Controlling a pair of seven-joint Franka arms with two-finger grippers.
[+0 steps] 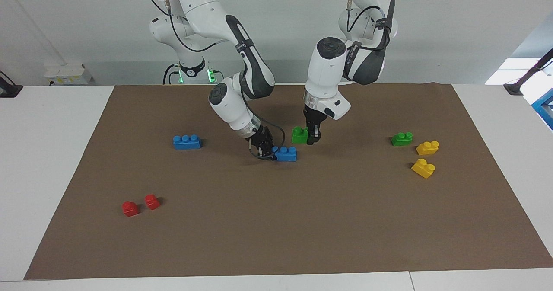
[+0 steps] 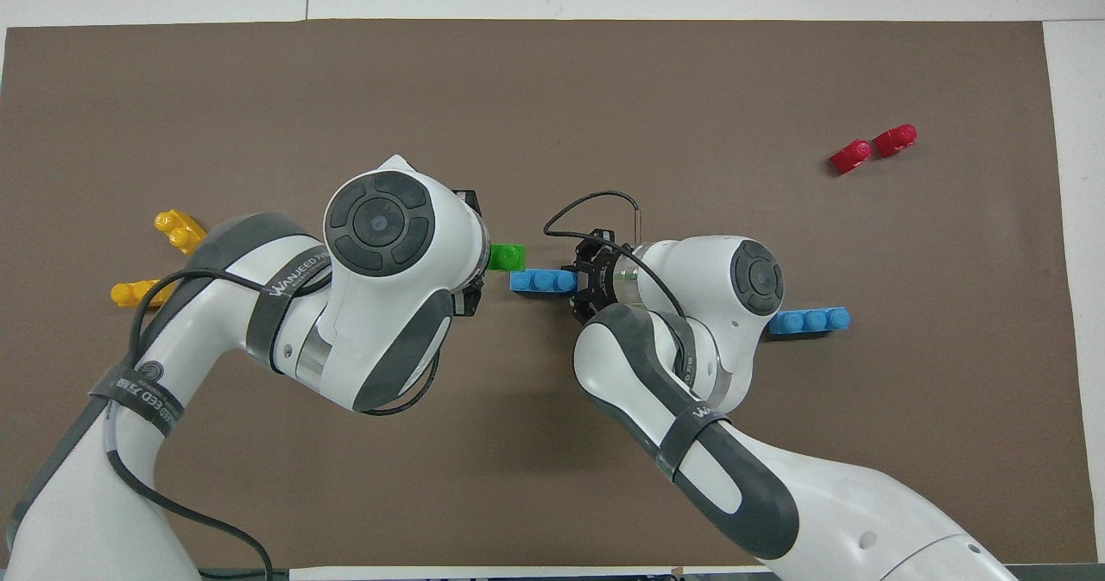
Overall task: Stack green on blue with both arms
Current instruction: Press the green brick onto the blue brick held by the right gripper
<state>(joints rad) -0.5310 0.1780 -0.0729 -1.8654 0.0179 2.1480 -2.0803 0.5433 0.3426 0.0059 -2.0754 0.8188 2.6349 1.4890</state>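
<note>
Mid-mat: left end effector (image 1: 313,138) holds green (image 1: 299,135), right end effector (image 1: 267,151) holds blue (image 1: 286,153); green higher.

The left tool (image 1: 312,139) and right tool (image 1: 265,150) crowd mid-bench, each clamped on a brick: the green brick (image 1: 299,134) is held well above the blue brick (image 1: 286,153). Outward of each tool, bare brown mat (image 1: 276,222) lies free until the second blue brick (image 1: 186,142) and second green brick (image 1: 402,139).
</note>
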